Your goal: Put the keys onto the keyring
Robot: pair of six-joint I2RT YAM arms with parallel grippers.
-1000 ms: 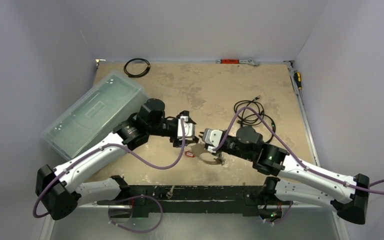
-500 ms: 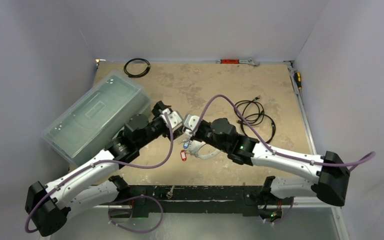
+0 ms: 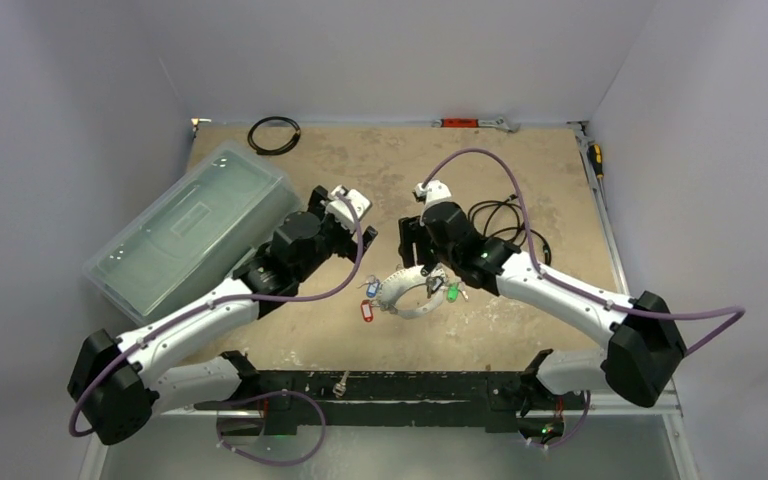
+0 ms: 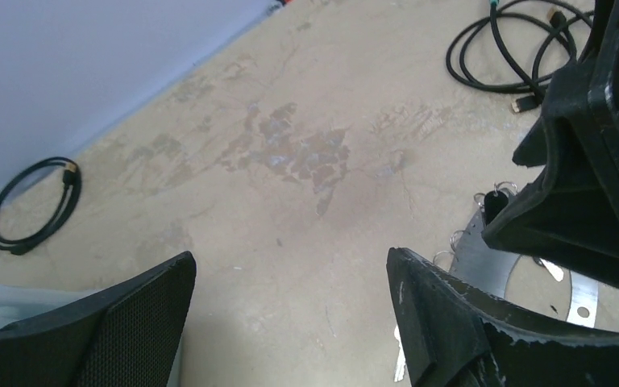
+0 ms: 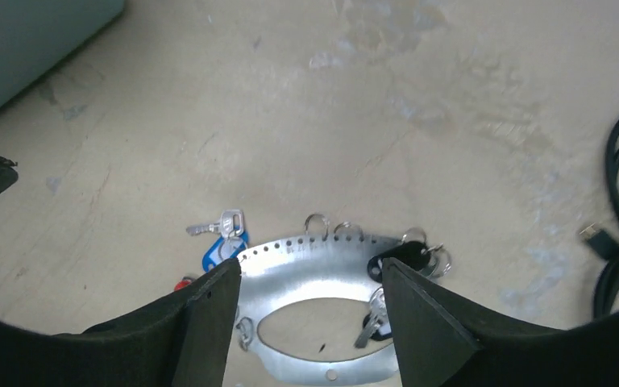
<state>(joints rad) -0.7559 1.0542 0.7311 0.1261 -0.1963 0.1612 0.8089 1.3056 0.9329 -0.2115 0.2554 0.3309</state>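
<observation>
The keyring (image 3: 412,292), a flat silvery hoop with small holes along its rim, lies on the table between the arms, also seen in the right wrist view (image 5: 314,262) and the left wrist view (image 4: 483,258). Keys lie around its rim: a blue tag (image 5: 219,246), a red tag (image 3: 366,312), a green tag (image 3: 452,293) and a black tag (image 5: 395,254). My right gripper (image 5: 310,270) hangs open just above the hoop, holding nothing. My left gripper (image 4: 290,266) is open over bare table, left of the hoop.
A clear plastic bin (image 3: 190,225) sits at the left. A black coiled cable ring (image 3: 273,135) lies at the back left. A loose black cable (image 3: 505,225) lies behind the right arm. Tools rest at the back edge (image 3: 470,123) and the right edge (image 3: 594,160).
My right gripper has opened and let go of the keyring, which now lies on the table. Both grippers have drawn back toward the far side, apart from each other.
</observation>
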